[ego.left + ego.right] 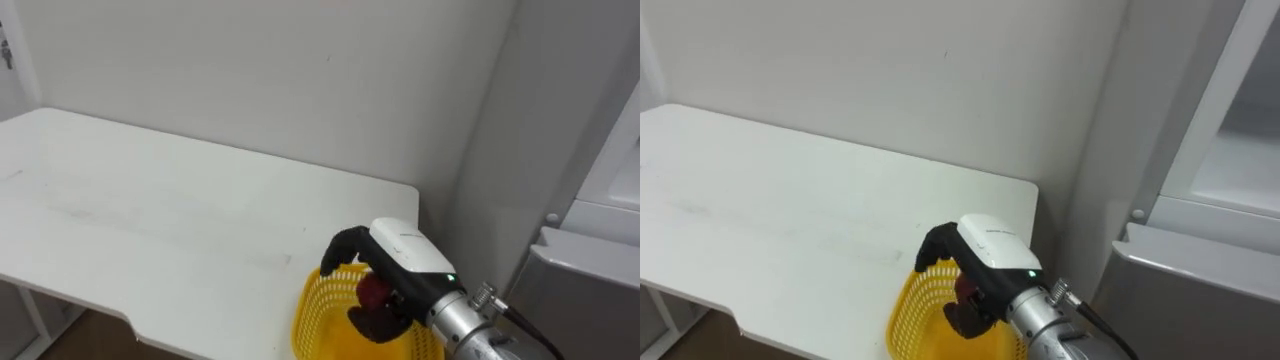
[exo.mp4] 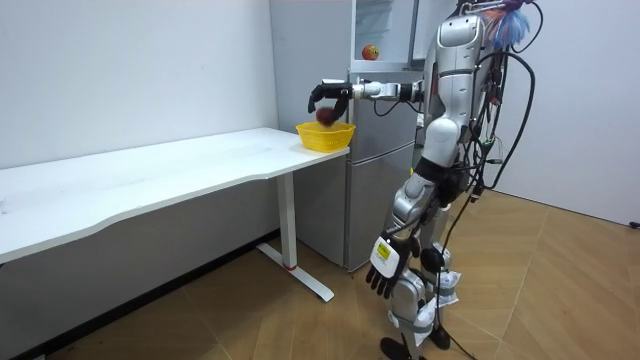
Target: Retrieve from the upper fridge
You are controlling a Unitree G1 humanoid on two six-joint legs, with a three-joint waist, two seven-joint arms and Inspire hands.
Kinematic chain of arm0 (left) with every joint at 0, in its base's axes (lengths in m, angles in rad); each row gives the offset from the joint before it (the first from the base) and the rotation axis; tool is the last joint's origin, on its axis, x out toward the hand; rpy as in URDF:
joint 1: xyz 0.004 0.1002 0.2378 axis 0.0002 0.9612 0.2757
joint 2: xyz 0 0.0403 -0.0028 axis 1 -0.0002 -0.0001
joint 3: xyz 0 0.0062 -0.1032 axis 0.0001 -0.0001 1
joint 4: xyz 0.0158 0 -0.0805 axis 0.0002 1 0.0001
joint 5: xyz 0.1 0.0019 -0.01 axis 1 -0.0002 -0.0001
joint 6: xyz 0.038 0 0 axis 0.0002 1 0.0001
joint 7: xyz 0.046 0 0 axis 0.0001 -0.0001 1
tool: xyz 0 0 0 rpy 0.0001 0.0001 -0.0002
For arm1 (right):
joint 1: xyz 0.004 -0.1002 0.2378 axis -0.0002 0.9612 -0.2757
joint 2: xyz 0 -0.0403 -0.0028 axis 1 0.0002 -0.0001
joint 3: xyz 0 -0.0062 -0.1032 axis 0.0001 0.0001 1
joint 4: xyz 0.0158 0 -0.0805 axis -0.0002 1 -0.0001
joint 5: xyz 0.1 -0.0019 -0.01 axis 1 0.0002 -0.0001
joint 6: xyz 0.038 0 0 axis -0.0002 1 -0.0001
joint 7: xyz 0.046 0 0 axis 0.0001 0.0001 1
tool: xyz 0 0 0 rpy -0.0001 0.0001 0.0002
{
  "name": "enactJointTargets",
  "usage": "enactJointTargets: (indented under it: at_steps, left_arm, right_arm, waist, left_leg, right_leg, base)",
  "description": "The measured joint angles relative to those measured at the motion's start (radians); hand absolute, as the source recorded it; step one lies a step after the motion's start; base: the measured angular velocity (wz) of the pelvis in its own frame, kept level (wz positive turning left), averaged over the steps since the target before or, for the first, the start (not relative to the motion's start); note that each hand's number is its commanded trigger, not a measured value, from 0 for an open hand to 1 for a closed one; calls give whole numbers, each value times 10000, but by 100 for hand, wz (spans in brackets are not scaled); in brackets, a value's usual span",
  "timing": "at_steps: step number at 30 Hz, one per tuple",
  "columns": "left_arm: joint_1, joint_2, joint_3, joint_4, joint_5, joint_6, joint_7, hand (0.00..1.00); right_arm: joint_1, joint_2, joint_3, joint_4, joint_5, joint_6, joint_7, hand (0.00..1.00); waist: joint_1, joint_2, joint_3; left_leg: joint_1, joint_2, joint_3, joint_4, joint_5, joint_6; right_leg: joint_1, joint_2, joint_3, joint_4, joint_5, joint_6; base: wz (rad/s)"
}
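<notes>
Clutching the red fruit [image 1: 374, 291] in curled fingers, right hand [image 1: 400, 255] hovers directly above the yellow basket [image 1: 315, 305] on the surface [image 1: 150, 210] corner (left hand [image 2: 385, 270] idle, farther off); release should go straight down.

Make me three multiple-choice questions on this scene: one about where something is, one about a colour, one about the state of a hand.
1. Where is the basket?
A. on the end of the table next to the fridge
B. on the floor
C. inside the fridge

2. What colour is the basket?
A. blue
B. yellow
C. white

3. What is the right hand doing?
A. lying flat and open on the table
B. holding a red round item, fingers curled round it
C. hanging by the robot's side

Answers:
1. A, since the basket stands at the table's corner beside the fridge.
2. B, since its mesh wall is yellow.
3. B, since the fingers wrap the red round item just above the basket.
</notes>
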Motion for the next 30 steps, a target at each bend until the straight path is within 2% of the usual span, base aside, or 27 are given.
enactJointTargets:
  at_steps: [30]
  left_arm:
    - [12, -2, -6, 13, 5, 201, -47, 0]
  right_arm:
    - [1, 6, 1, 0, 326, 67, -2, 0]
  waist:
    - [11, -70, -48]
  left_leg:
    - [114, -2, -19, -1, 4, -3]
  right_leg:
    - [140, 1, -41, -1, 0, 0]
  base:
    - [0]
